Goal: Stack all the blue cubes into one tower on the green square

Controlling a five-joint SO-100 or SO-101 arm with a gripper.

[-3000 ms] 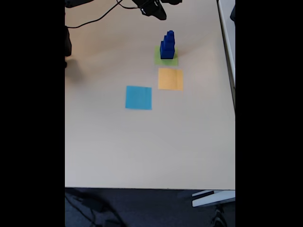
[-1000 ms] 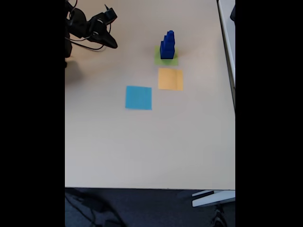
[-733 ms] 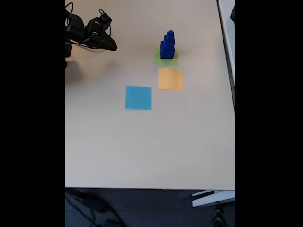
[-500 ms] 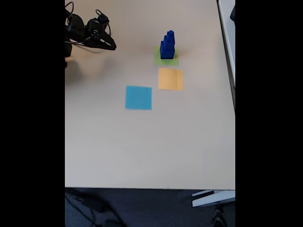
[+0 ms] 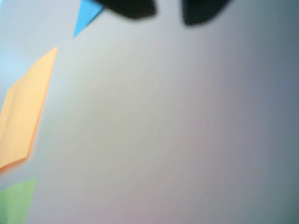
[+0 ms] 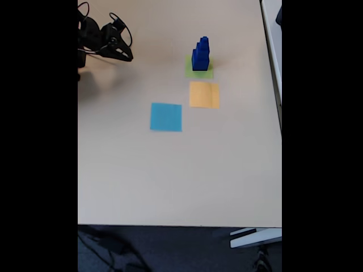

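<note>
Parking black two-finger gripper [image 6: 126,56] at bench [image 6: 170,175] far-left corner, well apart from work; jaws parted in wrist view, holding nothing

Stepped dark blue tower of cubes [image 6: 200,54]: upright on flat pale green paper square [image 6: 199,71]

Judgement: stacking looks done; keep arm clear of tower

Containers: none; flat orange square [image 6: 204,94], flat light blue square [image 6: 166,117] bare

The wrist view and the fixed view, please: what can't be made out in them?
- Stepped dark blue tower: too small in the fixed view to count cubes.
- Black gripper: blurred and cut by the wrist view's top edge.
- Pale green paper square: cut off at the wrist view's corner.
</note>
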